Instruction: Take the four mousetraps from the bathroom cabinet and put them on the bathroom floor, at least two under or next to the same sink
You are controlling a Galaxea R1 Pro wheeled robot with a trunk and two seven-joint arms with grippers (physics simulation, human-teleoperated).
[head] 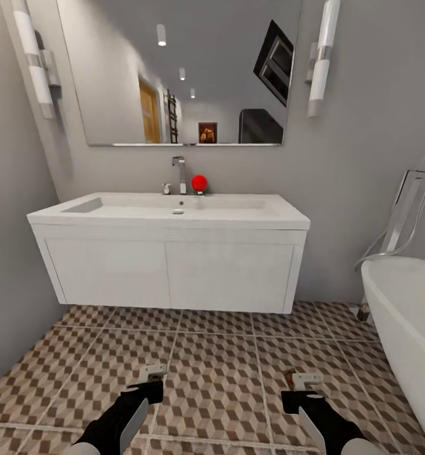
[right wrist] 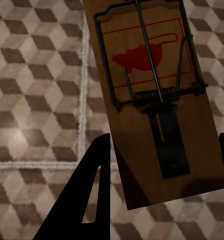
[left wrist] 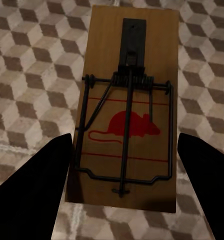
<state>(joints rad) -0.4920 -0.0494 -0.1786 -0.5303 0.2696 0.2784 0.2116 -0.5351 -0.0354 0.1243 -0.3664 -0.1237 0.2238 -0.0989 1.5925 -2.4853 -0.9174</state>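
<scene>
Facing the sink point(head: 168, 218): left claw point(left wrist: 124, 165) and right claw point(right wrist: 162, 165) each seemingly clamp a mousetrap point(left wrist: 126, 107), none floored yet.

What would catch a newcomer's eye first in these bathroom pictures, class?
Probably the red ball beside the tap on the white sink, under the big mirror. Next, a wooden mousetrap between the left gripper's fingers and another mousetrap in the right gripper, above the cube-patterned floor.
</scene>
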